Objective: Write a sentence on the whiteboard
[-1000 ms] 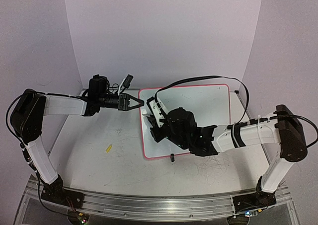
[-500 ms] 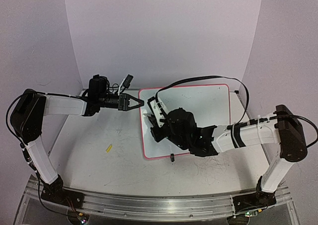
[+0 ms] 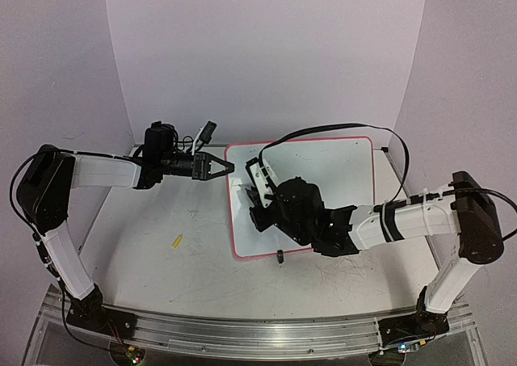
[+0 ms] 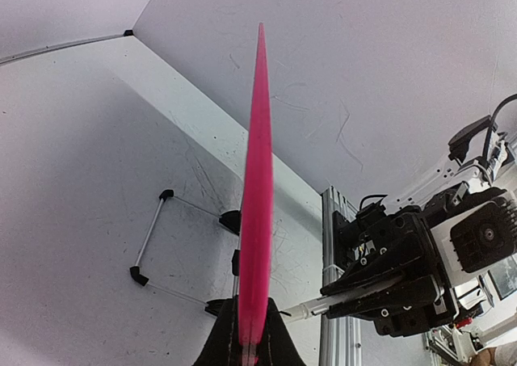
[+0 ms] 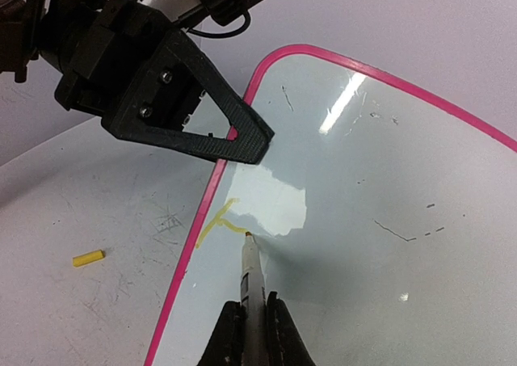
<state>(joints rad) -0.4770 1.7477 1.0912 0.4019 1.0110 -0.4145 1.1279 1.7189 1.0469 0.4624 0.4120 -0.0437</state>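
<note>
One whiteboard (image 3: pixel 339 168) sat on the table (image 3: pixel 161 277), its far-left corner pinched in the closed left gripper (image 3: pixel 218 166). The right gripper (image 5: pixel 251 311) was clamped on one marker (image 5: pixel 251 265), whose tip touched the whiteboard near its left rim, where the sentence (image 5: pixel 216 220) amounted to two joined yellow strokes. One small yellow piece (image 3: pixel 176 240) lay on the table, left of the whiteboard.

place: robotics lab cell | evidence: plain white backdrop (image 3: pixel 266 59), aluminium rail (image 3: pixel 258 328), scuffed tabletop (image 3: pixel 161 277)
</note>
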